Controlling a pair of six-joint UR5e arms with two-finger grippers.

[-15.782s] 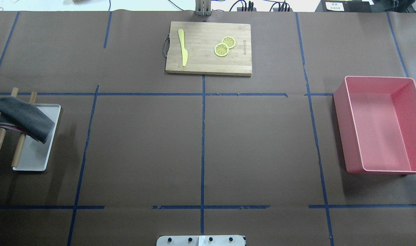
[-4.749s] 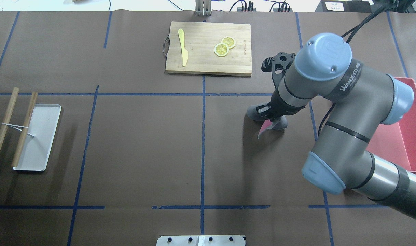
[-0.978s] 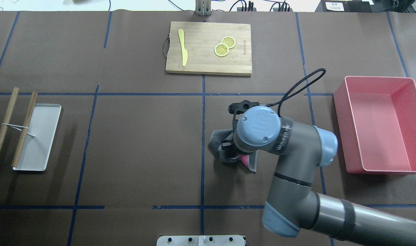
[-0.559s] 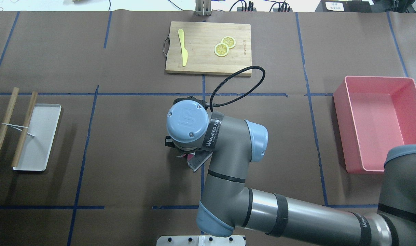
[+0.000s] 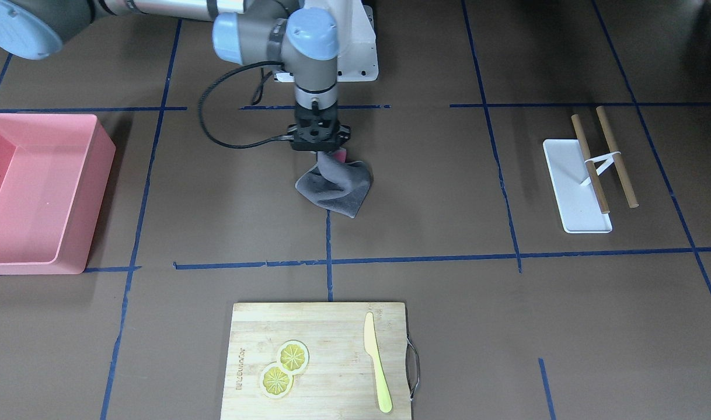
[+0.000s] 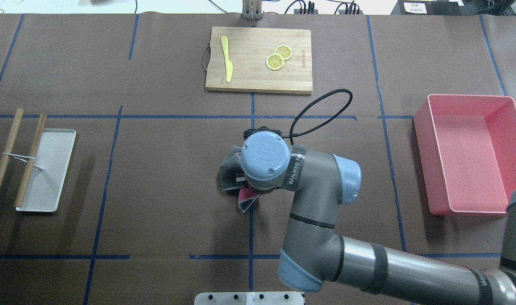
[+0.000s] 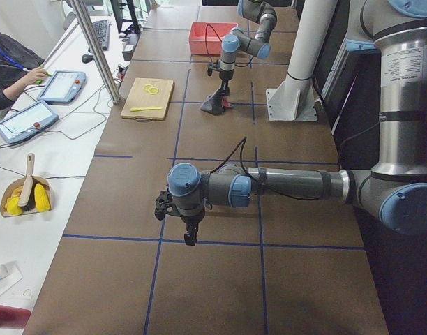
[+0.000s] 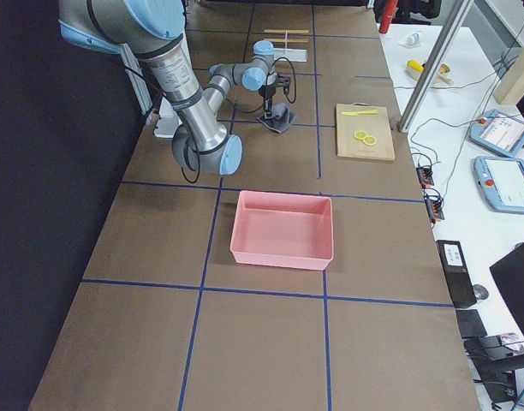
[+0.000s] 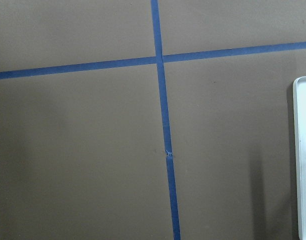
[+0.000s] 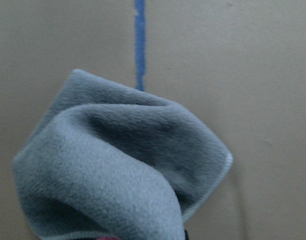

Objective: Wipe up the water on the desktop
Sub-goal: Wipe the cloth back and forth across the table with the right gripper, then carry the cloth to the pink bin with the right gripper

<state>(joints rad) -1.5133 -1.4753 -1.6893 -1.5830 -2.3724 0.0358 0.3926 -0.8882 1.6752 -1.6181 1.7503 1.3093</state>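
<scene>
Grey cloth (image 5: 335,184), pinched by vertical right gripper (image 5: 327,154), touches desktop (image 5: 449,192); left gripper (image 7: 190,234) fingers: cannot tell.

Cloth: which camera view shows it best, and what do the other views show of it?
The front-facing view: the cloth shows whole, hanging from the right gripper onto the desktop. Overhead, the right arm hides most of it. The right wrist view crops it close. Side views show it tiny. The left wrist view lacks it.
</scene>
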